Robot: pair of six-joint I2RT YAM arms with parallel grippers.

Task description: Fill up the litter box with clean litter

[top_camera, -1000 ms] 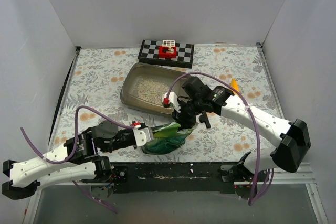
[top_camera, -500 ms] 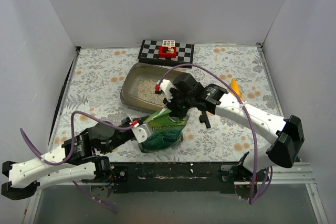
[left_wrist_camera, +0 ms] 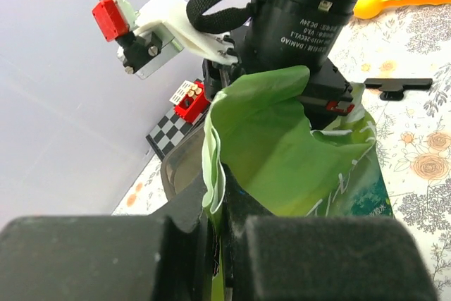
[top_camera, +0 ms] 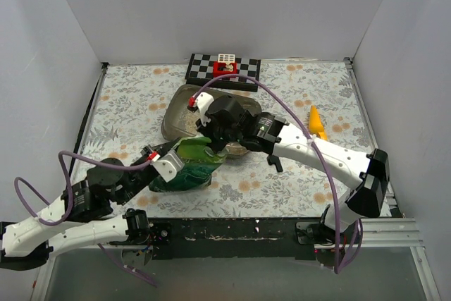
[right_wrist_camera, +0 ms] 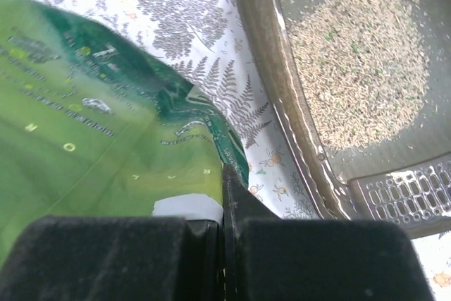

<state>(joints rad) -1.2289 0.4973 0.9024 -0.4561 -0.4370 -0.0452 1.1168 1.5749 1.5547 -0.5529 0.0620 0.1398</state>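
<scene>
On a table under a floral cloth (top_camera: 127,103), enclosed by plain white walls (top_camera: 211,5), the litter box (top_camera: 171,119) lies just in front of a checkered board (top_camera: 246,72). Pale litter (right_wrist_camera: 352,54) covers part of its floor. The left gripper (left_wrist_camera: 220,220) and right gripper (right_wrist_camera: 223,206) are each closed on an edge of the green bag (top_camera: 187,170), at the box's near side. A yellow scoop (top_camera: 317,123) lies to the right.
</scene>
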